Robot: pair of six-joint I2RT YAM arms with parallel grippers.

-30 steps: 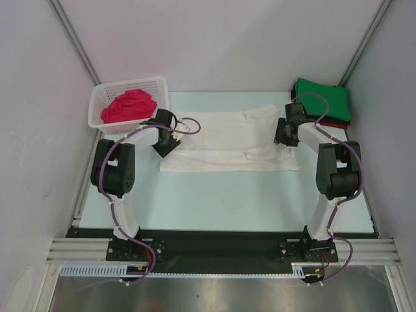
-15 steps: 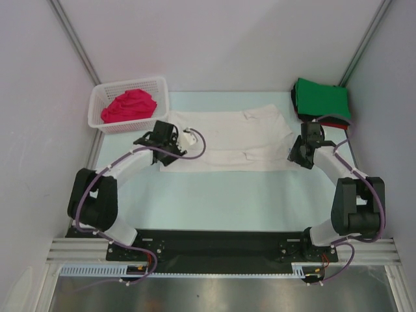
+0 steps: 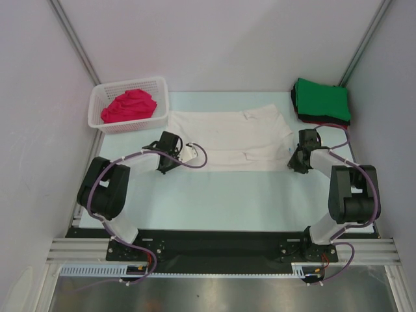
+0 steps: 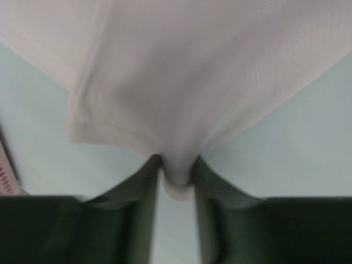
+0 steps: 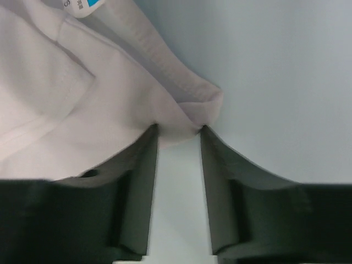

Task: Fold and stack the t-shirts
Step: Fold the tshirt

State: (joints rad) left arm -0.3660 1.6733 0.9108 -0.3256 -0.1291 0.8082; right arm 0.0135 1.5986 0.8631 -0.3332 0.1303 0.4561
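We see pale walls [image 3: 227, 39] enclosing a light blue surface [image 3: 214, 195], with the white t-shirt [image 3: 227, 140] spread across its middle. Our left fingers [image 4: 140, 209] pinch the shirt's left end, and our right fingers [image 5: 137, 181] pinch its right corner.

Plain white t-shirt [image 3: 227, 140] with a blue tag [image 5: 87, 4]; green t-shirt [image 3: 322, 97]; magenta-red t-shirt [image 3: 130, 106]; basket [image 3: 163, 97], white lattice; desk [image 3: 227, 195], pale blue.

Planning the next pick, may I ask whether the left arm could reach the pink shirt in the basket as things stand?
Probably not yet: the left gripper is clamped on a corner of the white t-shirt. Otherwise the way looks free: the basket is open-topped, with nothing over the pink shirt.
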